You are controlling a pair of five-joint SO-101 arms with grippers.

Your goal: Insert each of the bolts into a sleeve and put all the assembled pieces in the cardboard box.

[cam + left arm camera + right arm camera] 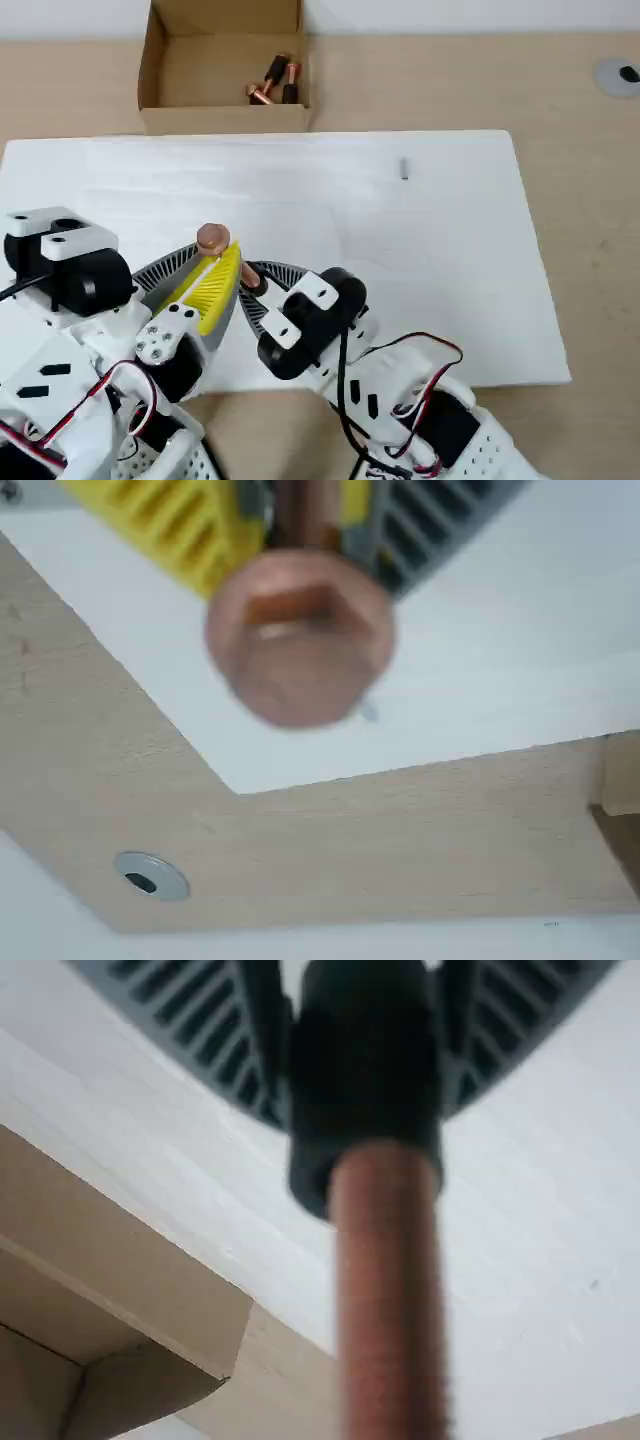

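Observation:
My left gripper (218,256), with one yellow finger (212,282) and one grey, is shut on a copper bolt (212,240) just above the white mat. The bolt's hex head (300,640) sticks out past the fingertips in the left wrist view. Right beside it, my right gripper (256,282) is shut on a black sleeve (365,1080). A copper threaded shaft (390,1300) pokes out of the sleeve. The two grippers' tips nearly touch. The open cardboard box (150,70) stands at the table's far edge, with several bolt-and-sleeve pieces (272,82) inside.
A white mat (400,260) covers the middle of the wooden table. A small grey bit (404,169) lies on the mat to the far right. A round cable grommet (617,76) is set into the table's far right corner.

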